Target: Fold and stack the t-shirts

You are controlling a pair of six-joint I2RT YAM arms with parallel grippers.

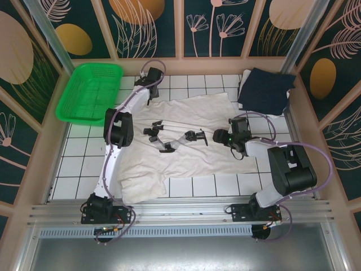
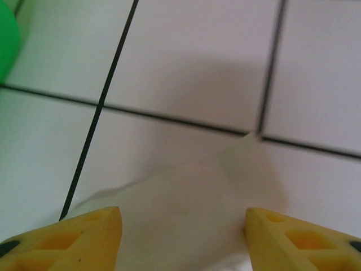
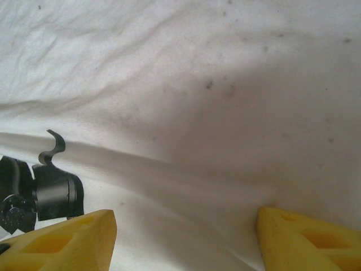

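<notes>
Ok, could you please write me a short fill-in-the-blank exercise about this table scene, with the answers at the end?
1. The plastic basket at the far left is ___ in colour.
2. The navy t-shirt sits in the far ___ corner of the table.
3. The table top is covered with white ___.
4. The left gripper and the right gripper, each above the cream t-shirt, are both ___.
Answers: green; right; tiles; open.
</notes>
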